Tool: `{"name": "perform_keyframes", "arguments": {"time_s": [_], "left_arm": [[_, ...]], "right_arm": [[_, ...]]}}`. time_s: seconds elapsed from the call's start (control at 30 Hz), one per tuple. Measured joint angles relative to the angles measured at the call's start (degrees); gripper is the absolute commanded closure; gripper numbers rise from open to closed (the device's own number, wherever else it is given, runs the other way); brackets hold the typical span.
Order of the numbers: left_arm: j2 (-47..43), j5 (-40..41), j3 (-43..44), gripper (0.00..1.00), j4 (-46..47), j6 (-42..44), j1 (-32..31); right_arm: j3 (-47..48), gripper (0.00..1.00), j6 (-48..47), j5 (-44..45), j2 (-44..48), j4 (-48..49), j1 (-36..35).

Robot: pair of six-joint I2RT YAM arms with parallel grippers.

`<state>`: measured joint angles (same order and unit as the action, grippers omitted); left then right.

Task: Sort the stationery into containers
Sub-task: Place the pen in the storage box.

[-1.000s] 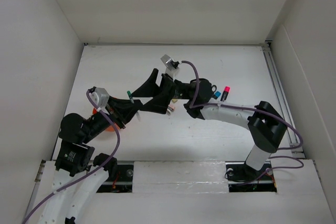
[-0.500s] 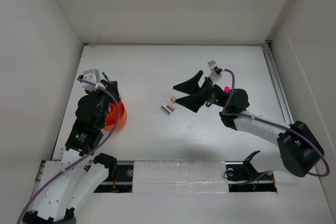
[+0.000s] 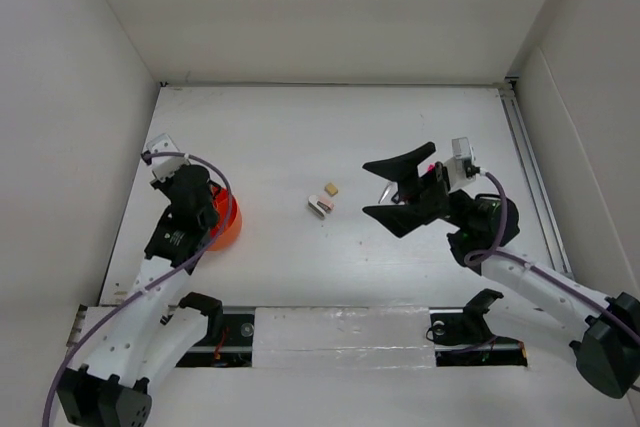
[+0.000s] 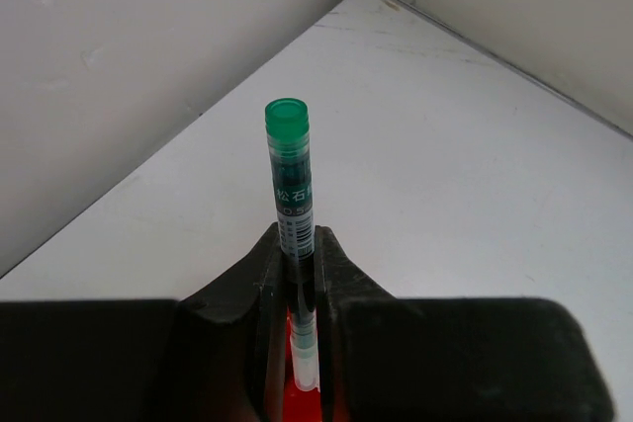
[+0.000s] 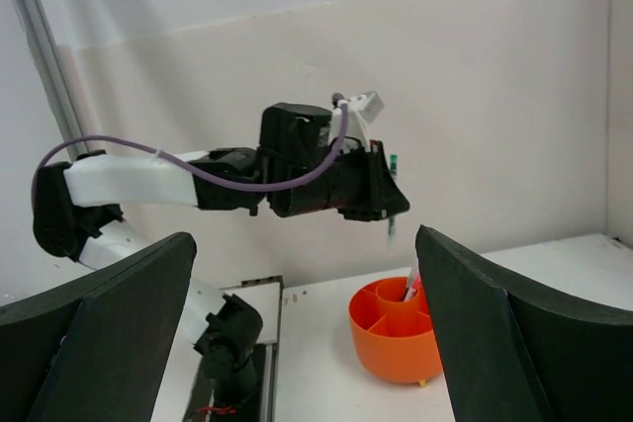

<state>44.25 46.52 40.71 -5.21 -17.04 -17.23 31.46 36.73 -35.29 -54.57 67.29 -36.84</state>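
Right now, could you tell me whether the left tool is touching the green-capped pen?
Touching. The left wrist view shows the left tool clamped on the green-capped pen, a finger against each side.

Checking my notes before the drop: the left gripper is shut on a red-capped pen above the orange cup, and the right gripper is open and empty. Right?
Not quite. The cap of the pen is green, not red; the left wrist view shows it. The rest stands: the left gripper is shut on the pen above the orange cup, and the right gripper is open and empty.

Wht table point(image 3: 300, 137), plain wht walls point(image 3: 330, 7)
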Motion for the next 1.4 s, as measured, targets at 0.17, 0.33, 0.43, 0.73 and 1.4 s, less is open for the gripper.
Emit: {"name": "perform_keyframes", "arguments": {"time_s": [0.17,0.33,0.43,0.73,1.4], "left_arm": [[-4.83,2.12,-5.33,1.00,2.34,0.26,0.04],[-5.38,1.70,-7.61,1.00,2.91,0.26,0.04],[-4.72,1.40,-7.69,1.00,3.48,0.22,0.04],[-0.42,-0.28,-8.70,1.00,6.19,0.57,0.04],[2.10,-0.68,-9.05,1.00,7.32,1.42,0.04]], "right_arm": [[-1.73,0.01,-0.92,0.22,0.48,-1.16,0.00],[-2.12,0.01,-0.96,0.28,0.63,-1.14,0.00],[-2.32,0.01,-0.96,0.37,1.01,-1.11,0.00],[-2.43,0.01,-1.16,0.35,3.23,-0.98,0.00],[-3.34,0.01,-2.36,0.33,5.66,-1.20,-0.37]]}}
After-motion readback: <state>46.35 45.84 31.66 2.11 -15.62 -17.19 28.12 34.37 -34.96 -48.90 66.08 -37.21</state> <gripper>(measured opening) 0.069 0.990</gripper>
